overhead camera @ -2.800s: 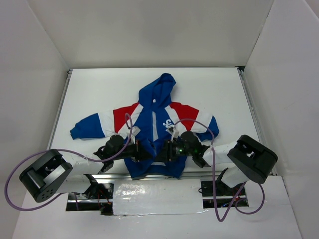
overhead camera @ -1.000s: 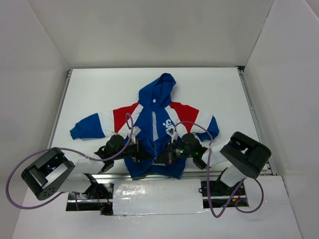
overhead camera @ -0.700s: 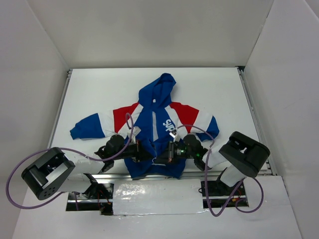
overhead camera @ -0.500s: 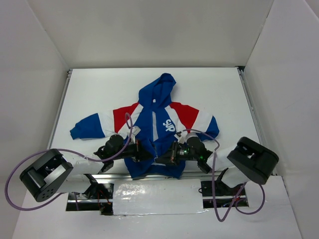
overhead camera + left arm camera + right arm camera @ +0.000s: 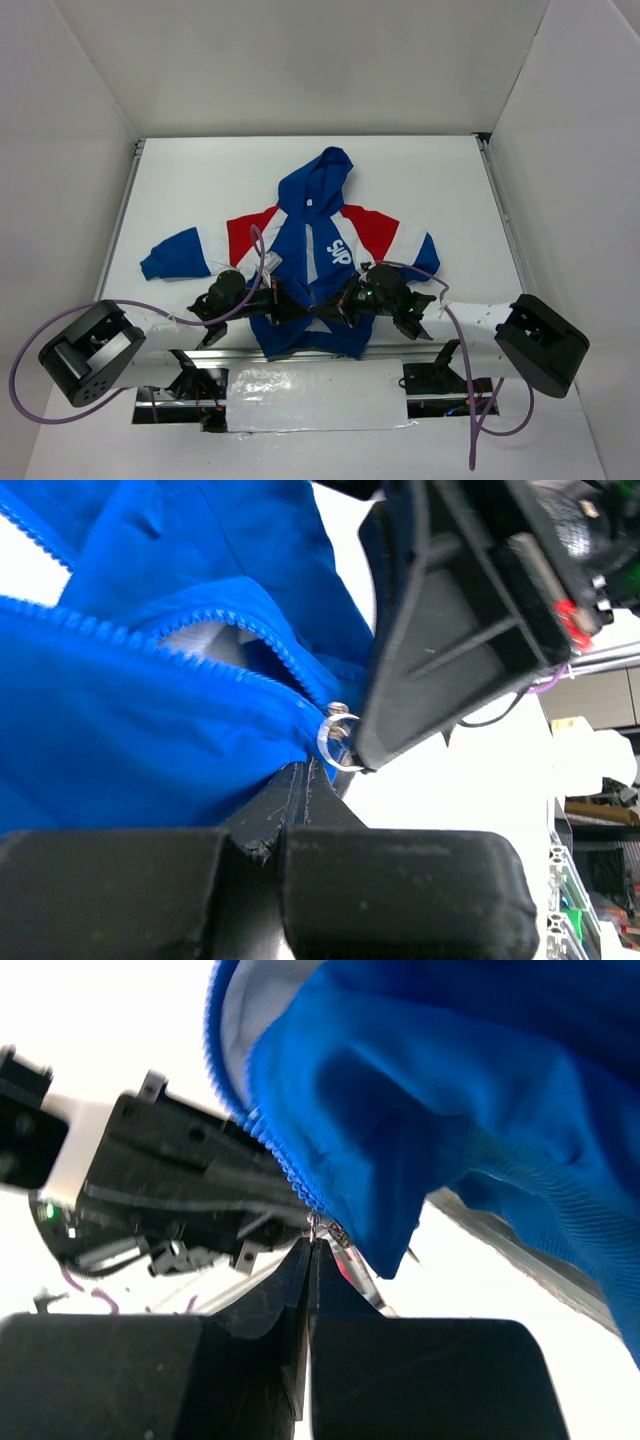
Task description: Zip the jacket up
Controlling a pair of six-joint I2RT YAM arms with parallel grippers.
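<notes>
Setting: white table (image 5: 200, 180) inside a white-walled enclosure (image 5: 300, 60); a crinkled silver strip (image 5: 315, 395) lies along the near edge between the two arm bases.

1. Left arm. Base joint at the near left; a purple cable (image 5: 20, 390) loops out from it and runs along the arm. The arm reaches right and low over the table to the jacket's lower front.

2. Left gripper (image 5: 300, 780). Fingers pressed together with no gap. The tips pinch blue cloth at the bottom of the front opening, just below the end of the zipper teeth (image 5: 150, 645).

3. Jacket (image 5: 300, 240). Lies flat in the middle of the table, front up, with the hem toward the arms.
   - Hood (image 5: 325, 175): blue, pointing to the far side.
   - Sleeves: the one on the left of the top view (image 5: 180, 255) is spread wide; the one on the right is folded short.
   - Body: red shoulders, white stripes, blue below, white lettering (image 5: 340, 252) on the chest.
   - Front: parted low down, pale lining showing between the two rows of teeth.

4. Zipper pull (image 5: 333, 742). A small silver ring at the lower end of the teeth, between the two grippers' tips.

5. Right gripper (image 5: 312, 1250). Fingers closed tight, tips meeting on a small metal piece that appears to be the pull. It sits nose to nose with the left gripper, just beside it.

6. Right arm. Base joint at the near right, trailing a second purple cable (image 5: 470, 430).
</notes>
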